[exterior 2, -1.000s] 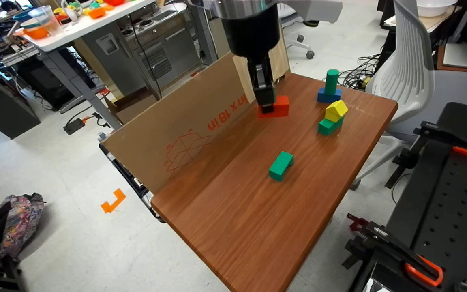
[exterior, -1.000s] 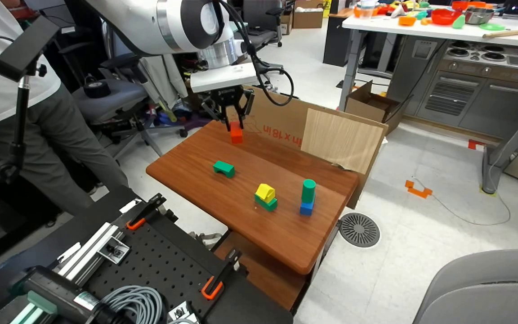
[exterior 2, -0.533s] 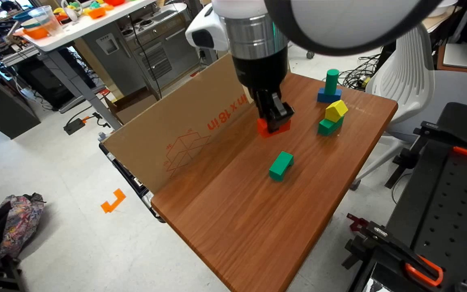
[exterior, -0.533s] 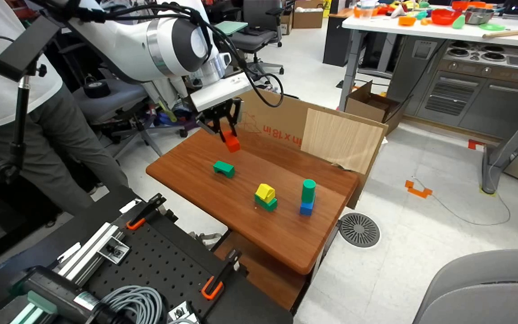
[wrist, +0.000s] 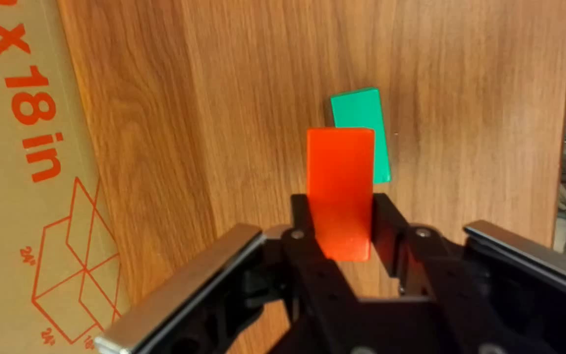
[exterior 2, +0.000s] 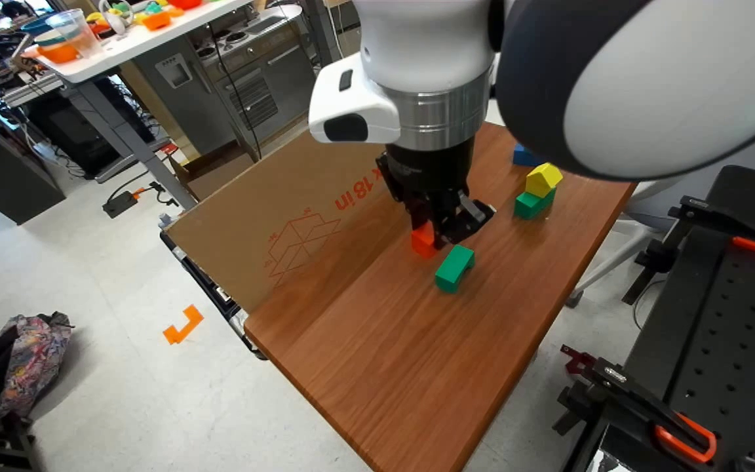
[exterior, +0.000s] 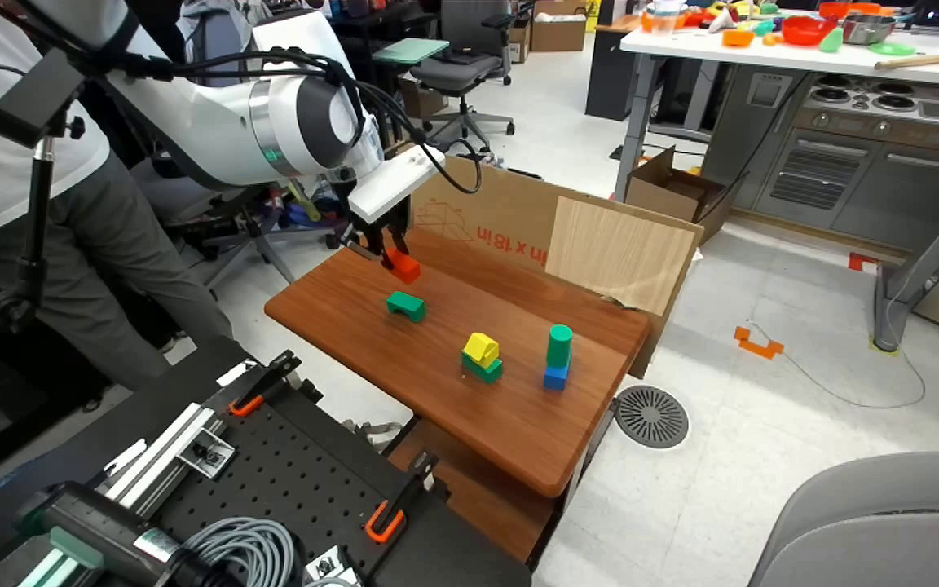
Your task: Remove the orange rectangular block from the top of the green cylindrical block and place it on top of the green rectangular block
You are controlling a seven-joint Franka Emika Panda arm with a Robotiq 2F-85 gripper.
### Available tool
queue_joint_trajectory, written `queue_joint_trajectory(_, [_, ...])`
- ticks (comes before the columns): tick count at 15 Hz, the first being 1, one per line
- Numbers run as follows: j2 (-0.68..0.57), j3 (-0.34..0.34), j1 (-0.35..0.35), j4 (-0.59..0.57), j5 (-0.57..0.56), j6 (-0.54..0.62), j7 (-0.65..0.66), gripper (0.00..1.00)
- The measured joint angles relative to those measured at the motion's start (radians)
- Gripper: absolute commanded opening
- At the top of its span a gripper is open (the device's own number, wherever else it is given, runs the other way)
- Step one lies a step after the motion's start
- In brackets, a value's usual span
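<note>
black two-finger gripper point(wrist: 340, 211): clamped on orange-red oblong wood-or-plastic block point(wrist: 340, 187) | green arched wood-or-plastic block point(wrist: 360, 108), presumed target: below, ahead-right of gripper in wrist view, gap just narrowed | pick done, placing near; likely next: square up, lower

I read the cardboard point(wrist: 8, 211)
In my wrist view, red “x 18 in” point(wrist: 33, 108) and a box drawing point(wrist: 85, 269) marked “24"” point(wrist: 26, 256) twice.
</note>
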State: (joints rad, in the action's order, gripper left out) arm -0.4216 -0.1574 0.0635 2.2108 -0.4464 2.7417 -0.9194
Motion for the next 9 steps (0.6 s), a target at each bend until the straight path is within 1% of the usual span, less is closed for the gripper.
queue_joint_trajectory(4, [-0.012, 0.001, 0.000, 0.017, -0.017, 0.028, -0.101, 0.09])
queue_joint_trajectory(6, [-0.016, 0.011, 0.001, 0.023, -0.047, 0.034, -0.115, 0.09])
queue_joint_trajectory(9, [-0.029, 0.046, 0.012, 0.024, -0.110, 0.047, -0.116, 0.09])
